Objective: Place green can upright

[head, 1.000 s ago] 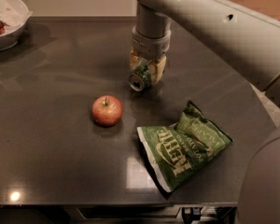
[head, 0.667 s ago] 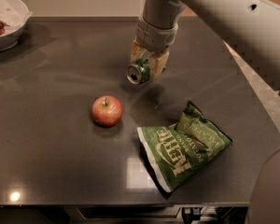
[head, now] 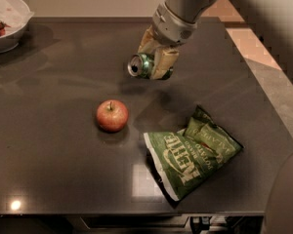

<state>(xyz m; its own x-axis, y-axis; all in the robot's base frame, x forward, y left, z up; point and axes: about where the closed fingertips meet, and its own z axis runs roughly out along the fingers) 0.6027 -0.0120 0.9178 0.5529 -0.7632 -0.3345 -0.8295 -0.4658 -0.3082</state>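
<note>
Where the two pale fingers [head: 162, 62] press in from either side, the green can [head: 143, 65] is clamped on its side, its silver end facing left. The gripper [head: 154, 68] hangs from the arm above the far middle of the dark table [head: 53, 169], with the can's shadow lying beneath it. Nearer sits a red apple [head: 112, 115], and to its right a flat green chip bag [head: 190, 152]. At the far left corner a white bowl [head: 7, 38] holds crumpled white paper and a few dark red bits.
</note>
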